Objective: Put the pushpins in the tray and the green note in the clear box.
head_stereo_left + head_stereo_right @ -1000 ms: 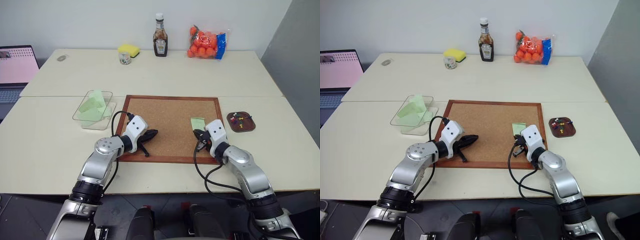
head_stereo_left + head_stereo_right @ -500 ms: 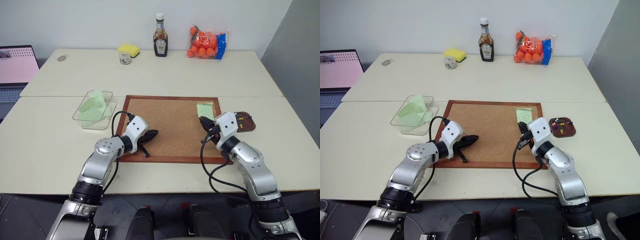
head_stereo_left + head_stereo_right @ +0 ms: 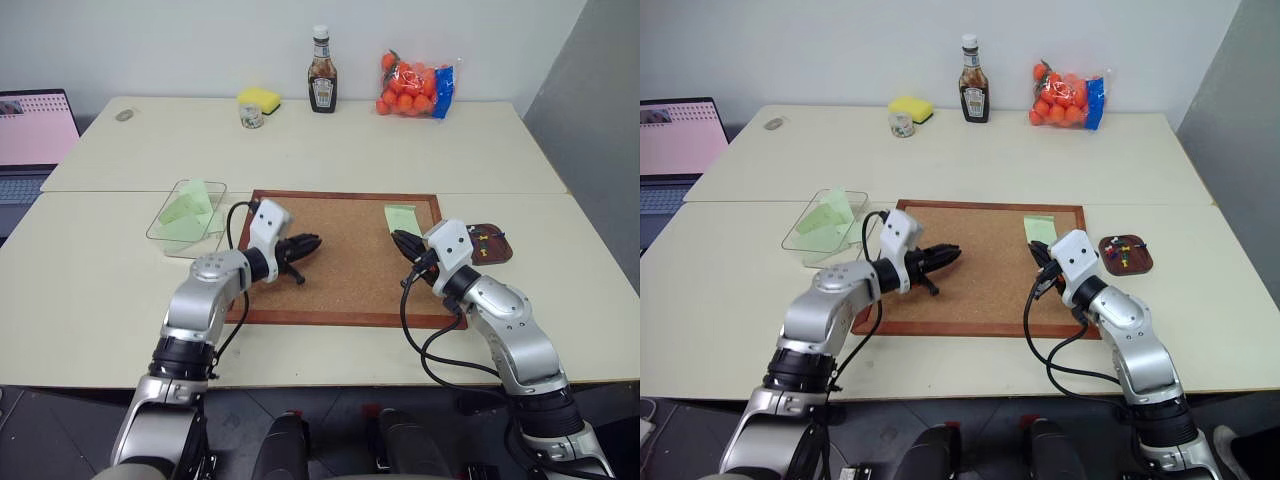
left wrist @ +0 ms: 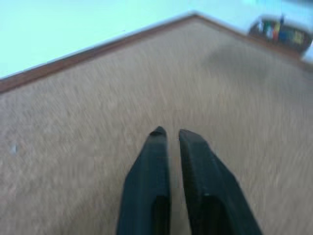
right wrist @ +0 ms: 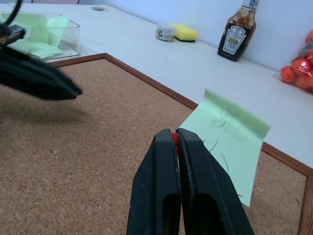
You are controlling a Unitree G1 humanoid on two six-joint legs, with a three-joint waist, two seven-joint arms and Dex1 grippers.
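Two pale tables (image 3: 320, 150) are being shown pushed together, and a cork board (image 3: 340, 255) in a brown frame is lying across the nearer one. The left arm is being held bent over the board's left part, its forearm angled inward, with the left gripper (image 3: 312, 243) pointing almost level toward the board's middle; in the left wrist view its two black fingers (image 4: 151, 181) are being kept slightly apart with a narrow gap and nothing between them. The right arm is being held bent over the board's right edge, its forearm angled inward and its right gripper (image 3: 398, 240) pointing about level toward the far left. Its fingers are being pressed together on a red pushpin (image 5: 173, 137), whose head is just showing between the tips. The clear box (image 3: 160, 228) is standing on the table just left of the board, with green paper slips leaning inside it. The green note (image 3: 401, 218) is hanging above the cork near the board's far right corner, from the right fingertips. The tray (image 3: 492, 243) is sitting on the table just right of the board, beside the right wrist, with small coloured pins (image 3: 1118, 250) in it. At the far edge a sauce bottle (image 3: 321, 84), a bag of oranges (image 3: 414, 86), a yellow sponge (image 3: 258, 98) and a small jar (image 3: 250, 117) are being left standing, and a laptop (image 3: 35, 135) is open at the far left.
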